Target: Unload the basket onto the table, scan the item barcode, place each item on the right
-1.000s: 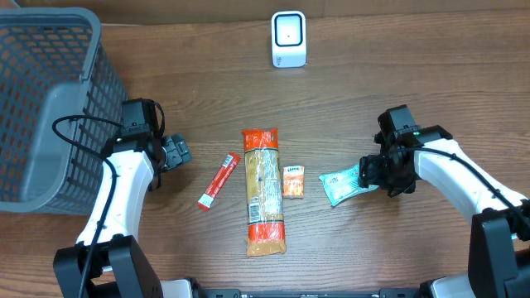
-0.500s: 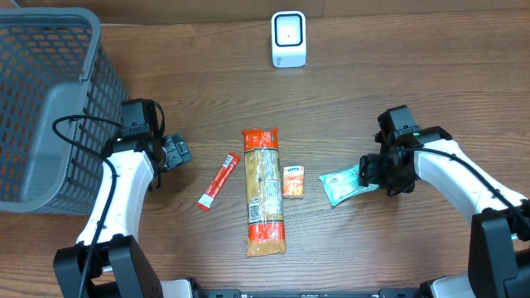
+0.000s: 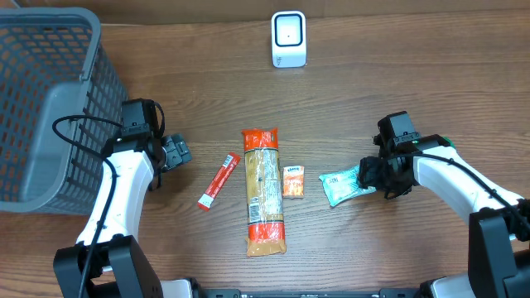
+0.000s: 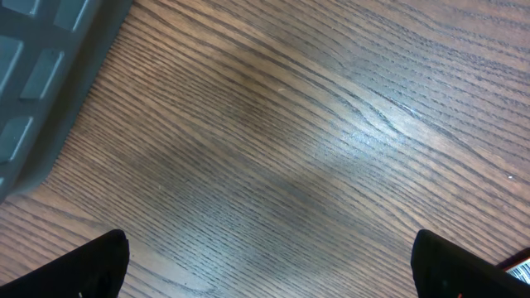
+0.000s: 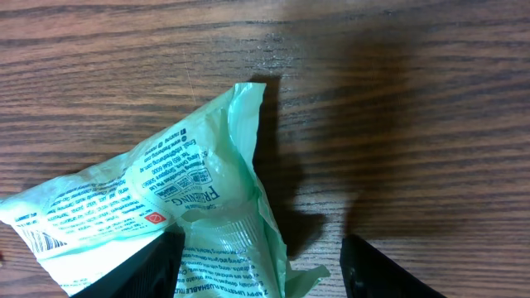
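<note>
- Table (image 3: 373, 91) of brown wood carries a loose row of goods across its middle, and a white scanner (image 3: 288, 39) stands at its far edge.
- At the right end of that row lies the green packet (image 3: 346, 184), flat on the table with small print facing up. Its right end is tucked under the tip of the right arm (image 3: 447, 170).
- On that arm the right jaws stand partly open, astride the packet's end. In the wrist view one finger (image 5: 153, 263) touches the film, while the other finger (image 5: 381, 269) stands clear of it with bare wood between. Nothing is gripped.
- On the other side the left jaws are spread as wide as they go above bare table, near the grey basket (image 3: 41, 99), and they hold nothing.
- To the left of the green packet lie a small orange packet (image 3: 293, 181), just beside it a long pasta bag (image 3: 264, 190), and then a red stick pack (image 3: 219, 181) lying at a slant.
</note>
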### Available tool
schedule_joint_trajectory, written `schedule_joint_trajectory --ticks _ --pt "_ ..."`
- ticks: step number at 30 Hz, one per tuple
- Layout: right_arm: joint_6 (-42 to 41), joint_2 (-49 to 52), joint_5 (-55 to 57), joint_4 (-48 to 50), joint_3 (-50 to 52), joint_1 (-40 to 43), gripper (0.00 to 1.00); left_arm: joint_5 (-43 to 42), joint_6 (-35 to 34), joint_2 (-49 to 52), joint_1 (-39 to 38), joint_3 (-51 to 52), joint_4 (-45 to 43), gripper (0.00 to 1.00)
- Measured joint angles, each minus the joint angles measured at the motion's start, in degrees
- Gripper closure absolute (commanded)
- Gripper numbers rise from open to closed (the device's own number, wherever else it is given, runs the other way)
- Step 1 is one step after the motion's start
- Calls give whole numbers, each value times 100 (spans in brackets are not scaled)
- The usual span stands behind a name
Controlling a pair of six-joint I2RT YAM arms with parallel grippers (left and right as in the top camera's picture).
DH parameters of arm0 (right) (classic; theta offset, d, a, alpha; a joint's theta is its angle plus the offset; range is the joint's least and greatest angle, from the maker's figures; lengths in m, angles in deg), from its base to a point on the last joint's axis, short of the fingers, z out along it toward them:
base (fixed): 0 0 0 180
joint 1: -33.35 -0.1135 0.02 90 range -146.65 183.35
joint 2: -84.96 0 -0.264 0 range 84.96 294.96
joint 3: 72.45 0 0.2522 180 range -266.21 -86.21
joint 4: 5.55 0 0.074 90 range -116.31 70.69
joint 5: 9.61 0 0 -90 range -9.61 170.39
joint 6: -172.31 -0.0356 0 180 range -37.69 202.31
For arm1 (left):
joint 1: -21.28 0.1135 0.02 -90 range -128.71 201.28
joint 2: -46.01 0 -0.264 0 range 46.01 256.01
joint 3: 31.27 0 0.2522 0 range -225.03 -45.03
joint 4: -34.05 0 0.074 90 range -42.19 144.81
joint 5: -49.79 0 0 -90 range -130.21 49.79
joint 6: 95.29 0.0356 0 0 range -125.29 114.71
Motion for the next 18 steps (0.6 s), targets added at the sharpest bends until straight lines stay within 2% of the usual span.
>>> schedule_joint_trajectory --ticks 18 --pt "0 -4 -4 39 15 0 37 0 0 0 0 0 0 0"
